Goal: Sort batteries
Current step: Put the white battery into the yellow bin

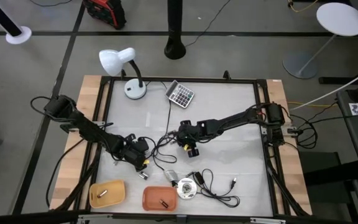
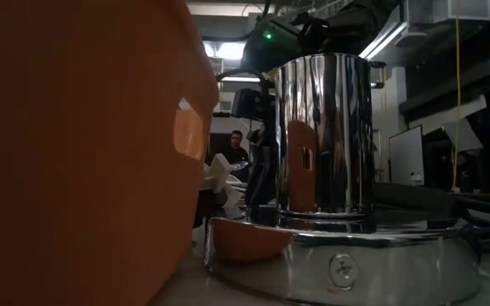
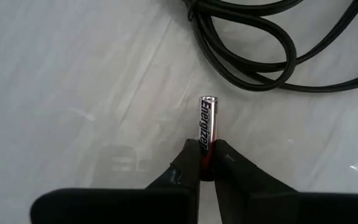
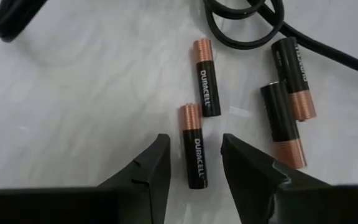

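Note:
My left gripper (image 3: 206, 150) is shut on a thin silver-and-black Energizer battery (image 3: 206, 121) and sits over the table's near-left part (image 1: 143, 163), just above the yellow tray. My right gripper (image 4: 194, 146) is open near the table's middle (image 1: 192, 149), pointing down. Its fingers stand on either side of a black-and-copper Duracell battery (image 4: 194, 152) lying flat, without touching it. Three more Duracell batteries lie flat close by (image 4: 206, 78), (image 4: 293, 78), (image 4: 283, 127). A battery lies in the yellow tray (image 1: 102, 195), and a dark one lies in the orange tray (image 1: 163, 203). My left gripper pinches the Energizer battery by its red lower end (image 3: 206, 155) between the two fingertips. The battery runs along the fingers and sticks out past them, silver cap (image 3: 208, 99) foremost. Whether it is clear of the table I cannot tell.
Black cable loops (image 3: 260, 56) (image 4: 247, 25) lie right beside both grippers. The yellow tray (image 1: 122, 186) and orange tray (image 1: 148, 198) sit at the near edge, next to a round shiny metal object (image 1: 186, 188) (image 2: 326, 127). A white lamp (image 1: 126, 68) and a calculator (image 1: 180, 94) stand at the far edge.

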